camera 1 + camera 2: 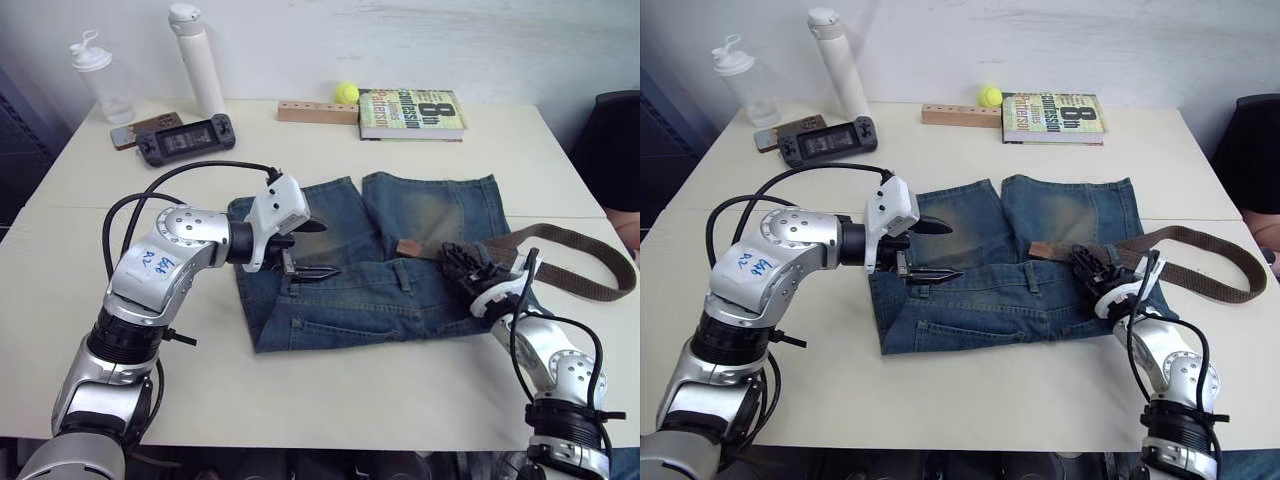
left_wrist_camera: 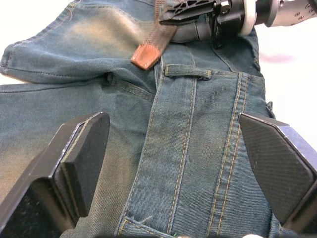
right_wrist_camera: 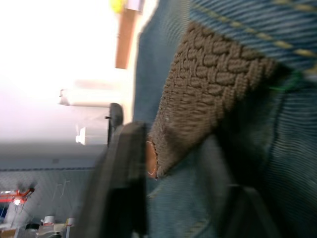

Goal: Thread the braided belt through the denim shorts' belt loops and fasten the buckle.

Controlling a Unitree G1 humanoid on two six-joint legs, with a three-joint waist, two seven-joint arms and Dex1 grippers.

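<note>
Nearest you on the desk (image 1: 330,400), the denim shorts (image 1: 380,290) lie folded over with the waistband running across the middle, so the belt loops (image 2: 187,72) face up where both arms can reach them. Your left tool (image 1: 308,250) hovers just above the left part of the waistband with its fingers spread wide, seemingly ready to press the cloth down or lift a loop rather than holding anything. Your right tool (image 1: 470,268) sits at the right end of the waistband, pinching the braided belt (image 1: 570,260) a little behind its tan leather tip (image 1: 406,247); gripping there keeps the tip stiff enough to steer. That tip points left along the waistband, resting on the denim just short of the centre loop, so I judge threading is only begun. The rest of the belt loops out to the right on the desk, slack. Beyond the shorts stand a book (image 1: 412,112), a yellow ball (image 1: 347,92), a wooden block (image 1: 315,111), a game controller (image 1: 186,138) and two bottles (image 1: 197,58).
</note>
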